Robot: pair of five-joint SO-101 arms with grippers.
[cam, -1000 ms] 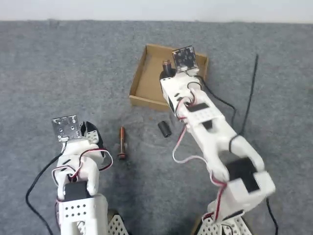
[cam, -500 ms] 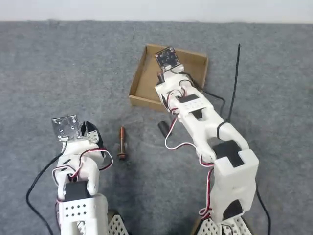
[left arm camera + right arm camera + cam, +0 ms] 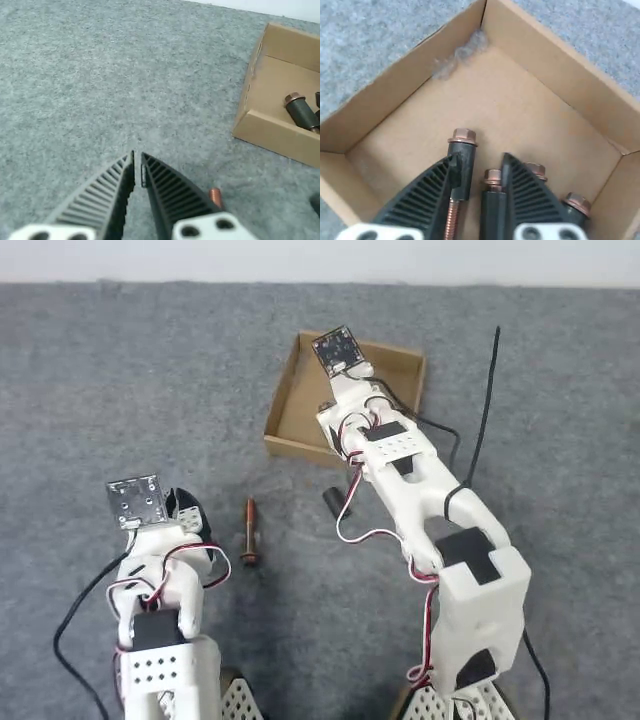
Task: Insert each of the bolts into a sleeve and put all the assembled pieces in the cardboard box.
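High view: right arm [image 3: 400,455] is bent over the cardboard box [image 3: 283,392]. One bare bolt [image 3: 249,531] and one loose sleeve [image 3: 334,502] lie apart on the table [image 3: 120,370], so one pair looks left to mate. Left wrist: left claw [image 3: 137,156] is clenched on nothing, low over the table, with that bolt just beside it. Right wrist: right claw [image 3: 480,161] is released, jaws parted astride an assembled piece [image 3: 492,192] in the box among three others; I'd lift straight up, jaws wide, to avoid snagging a neighbour.
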